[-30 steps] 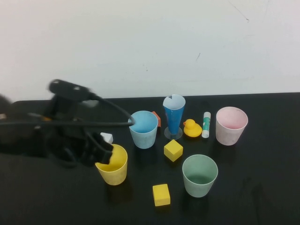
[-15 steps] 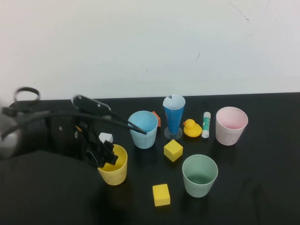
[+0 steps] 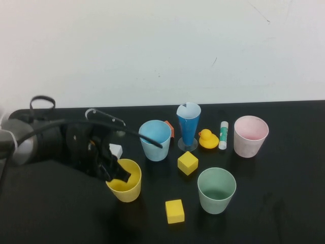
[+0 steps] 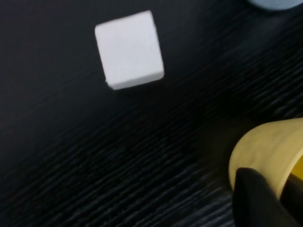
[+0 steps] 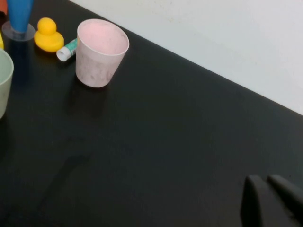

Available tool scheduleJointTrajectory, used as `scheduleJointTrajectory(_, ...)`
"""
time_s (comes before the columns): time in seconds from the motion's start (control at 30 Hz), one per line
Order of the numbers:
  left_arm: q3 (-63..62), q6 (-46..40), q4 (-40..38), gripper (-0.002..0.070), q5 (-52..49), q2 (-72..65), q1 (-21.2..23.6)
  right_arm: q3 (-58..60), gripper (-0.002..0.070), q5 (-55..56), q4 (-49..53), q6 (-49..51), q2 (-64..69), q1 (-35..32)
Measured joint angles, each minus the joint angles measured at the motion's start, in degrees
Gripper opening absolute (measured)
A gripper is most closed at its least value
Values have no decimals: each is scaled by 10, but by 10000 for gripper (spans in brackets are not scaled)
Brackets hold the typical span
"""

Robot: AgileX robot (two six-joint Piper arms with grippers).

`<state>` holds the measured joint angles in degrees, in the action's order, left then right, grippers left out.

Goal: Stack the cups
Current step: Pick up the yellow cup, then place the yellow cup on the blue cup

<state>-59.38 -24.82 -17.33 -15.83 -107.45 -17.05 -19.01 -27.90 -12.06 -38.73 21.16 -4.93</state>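
The yellow cup [image 3: 126,189] stands at the front left, slightly tilted. My left gripper [image 3: 118,172] is shut on its near-left rim, one finger outside the wall and one inside; the left wrist view shows the cup [image 4: 265,151] and the gripper [image 4: 275,182]. The light blue cup [image 3: 155,140] stands behind it. The mint green cup [image 3: 217,190] is at the front right and the pale pink cup [image 3: 250,136] at the far right, both also in the right wrist view, green [image 5: 2,80] and pink [image 5: 100,52]. My right gripper [image 5: 267,182] is shut, empty, over bare table, outside the high view.
A white block [image 3: 115,150] lies just behind the yellow cup. Two yellow cubes [image 3: 187,162] [image 3: 174,211] lie mid-table. A tall blue cone glass [image 3: 188,127], a rubber duck [image 3: 207,139] and a glue stick [image 3: 223,134] stand between the blue and pink cups.
My left arm has swung right and lowered, and its gripper has closed on the yellow cup's rim. The cup has shifted slightly to the right.
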Motion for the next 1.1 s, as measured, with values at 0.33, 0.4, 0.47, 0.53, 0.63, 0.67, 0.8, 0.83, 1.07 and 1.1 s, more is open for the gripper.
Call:
scheduleJointTrajectory(0.33, -97, 0, -27, 9, -88, 72, 0, 0, -3, 4, -1, 0, 1, 0)
scheduleJointTrajectory(0.4, -126, 0, -31, 9, -88, 74, 0, 0, -3, 4, -1, 0, 1, 0)
scheduleJointTrajectory(0.47, -151, 0, -41, 8, -85, 71, 0, 0, -3, 4, -1, 0, 1, 0)
scheduleJointTrajectory(0.53, -174, 0, -51, 8, -82, 58, 0, 0, -3, 4, -1, 0, 1, 0)
scheduleJointTrajectory(0.63, -211, 0, -55, 8, -82, 24, 0, 0, -3, 4, -1, 0, 1, 0)
scheduleJointTrajectory(0.67, -224, 0, -55, 8, -84, 10, 0, 0, -3, 4, -1, 0, 1, 0)
scheduleJointTrajectory(0.8, -263, 0, -55, 8, -96, -40, 0, 0, -3, 4, -1, 0, 1, 0)
scheduleJointTrajectory(0.83, -272, 0, -56, 8, -102, -51, 0, 0, -3, 4, -1, 0, 1, 0)
scheduleJointTrajectory(1.07, -301, -6, -55, 123, -121, -82, -1, 0, -3, -7, -10, -12, 5, 0)
scheduleJointTrajectory(1.1, -304, -6, -55, 159, -121, -82, -1, -1, -3, -11, -13, -14, 9, 0)
